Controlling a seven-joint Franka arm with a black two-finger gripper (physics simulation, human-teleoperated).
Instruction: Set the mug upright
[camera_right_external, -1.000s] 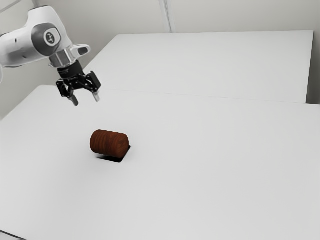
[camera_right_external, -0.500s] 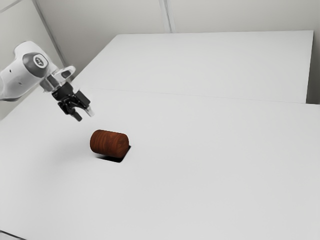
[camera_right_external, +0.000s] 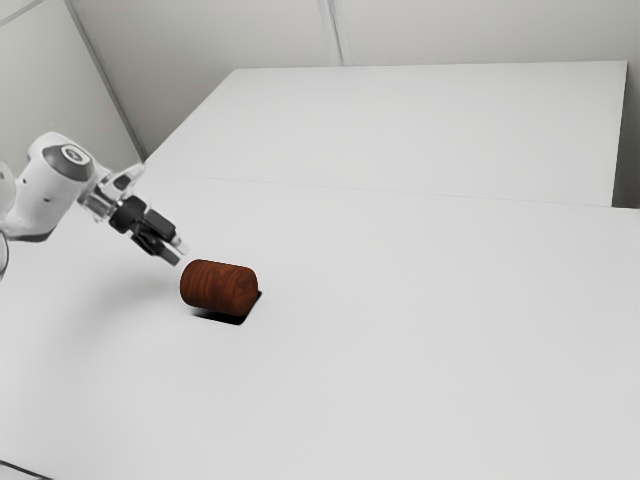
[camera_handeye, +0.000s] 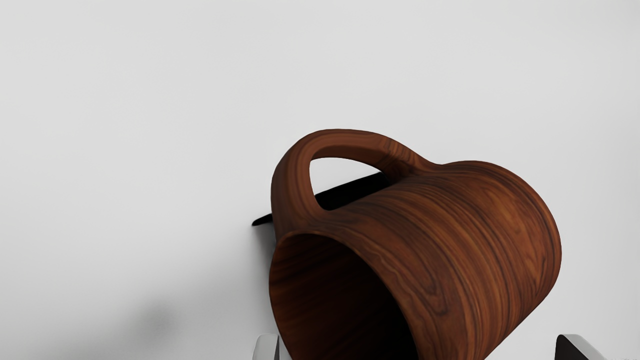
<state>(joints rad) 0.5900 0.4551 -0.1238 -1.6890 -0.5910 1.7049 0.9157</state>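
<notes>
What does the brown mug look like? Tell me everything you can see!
The mug is brown with dark, wavy stripes, like wood. It has a round body, one curved handle and a dark, open mouth. It's lying on its side on the white table, its mouth toward the open gripper and its closed end toward the exterior view's right. The gripper isn't holding it.
</notes>
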